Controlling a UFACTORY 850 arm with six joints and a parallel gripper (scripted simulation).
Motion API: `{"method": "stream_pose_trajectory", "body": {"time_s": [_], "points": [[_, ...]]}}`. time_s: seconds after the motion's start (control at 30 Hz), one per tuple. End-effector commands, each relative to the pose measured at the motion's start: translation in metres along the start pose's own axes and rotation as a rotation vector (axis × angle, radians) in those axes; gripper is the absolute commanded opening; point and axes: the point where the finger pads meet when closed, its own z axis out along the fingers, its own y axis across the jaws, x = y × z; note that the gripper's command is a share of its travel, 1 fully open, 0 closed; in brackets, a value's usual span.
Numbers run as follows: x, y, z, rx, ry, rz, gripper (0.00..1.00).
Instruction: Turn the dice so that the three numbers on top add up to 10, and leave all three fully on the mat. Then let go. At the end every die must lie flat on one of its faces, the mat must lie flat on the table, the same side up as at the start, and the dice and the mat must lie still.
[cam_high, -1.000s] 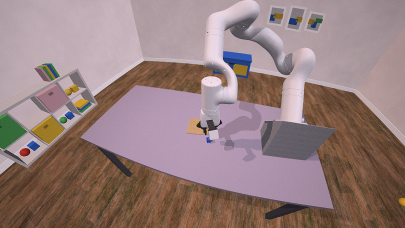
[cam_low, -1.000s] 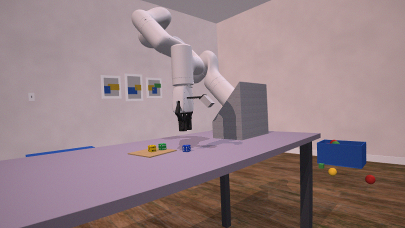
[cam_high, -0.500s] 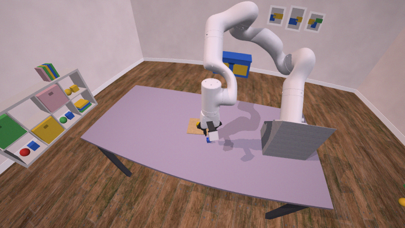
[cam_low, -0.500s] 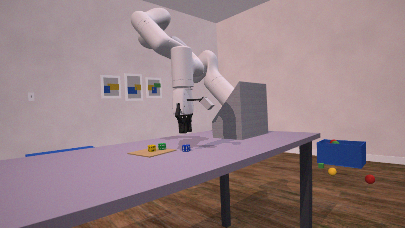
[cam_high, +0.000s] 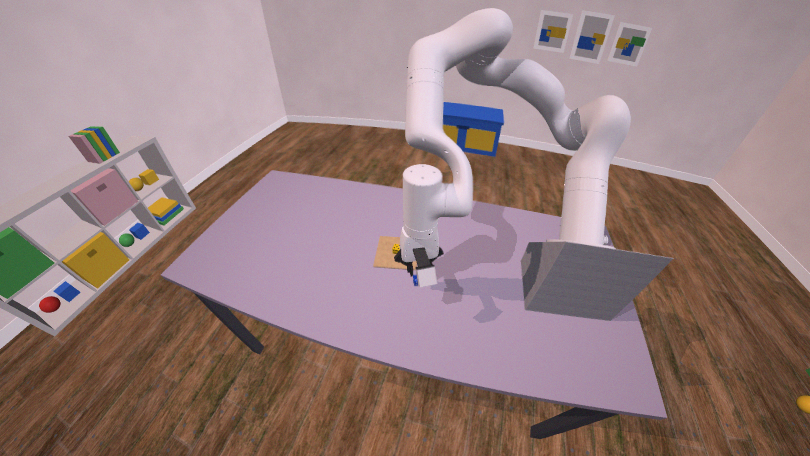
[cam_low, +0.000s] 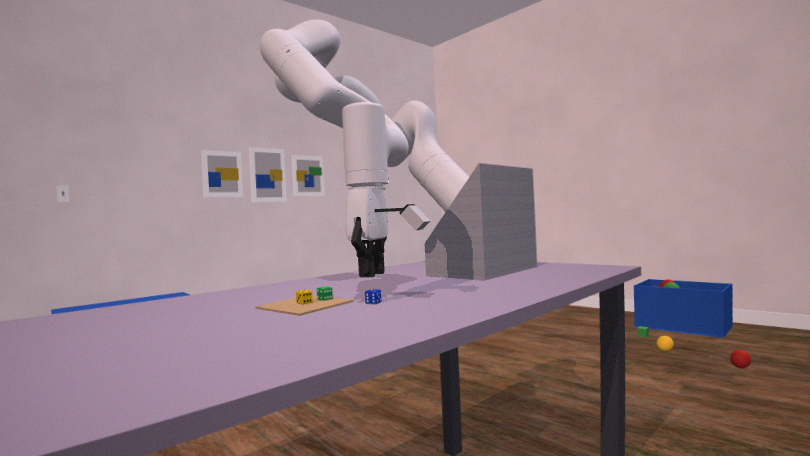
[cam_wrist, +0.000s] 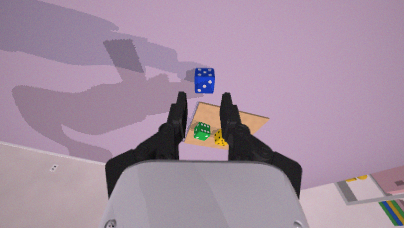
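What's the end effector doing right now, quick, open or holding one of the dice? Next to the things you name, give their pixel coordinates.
End effector (cam_low: 371, 274) (cam_wrist: 204, 102): partly open, holding nothing, above the table (cam_high: 317, 237) (cam_low: 170, 351) (cam_wrist: 310, 75).

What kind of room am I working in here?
Probably a playroom or a child's room: a cubby shelf with bright bins, balls and blocks, a blue toy bin beside loose balls, and block-pattern pictures on the wall.
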Motion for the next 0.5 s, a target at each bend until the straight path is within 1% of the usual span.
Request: {"method": "stream_pose_trajectory", "body": {"time_s": [0.0, 0.47], "points": [[0.0, 0.001, 0.005, -0.002, 0.0, 0.001, 0.42], [0.0, 0.001, 0.02, -0.002, 0.0, 0.001, 0.42]]}}
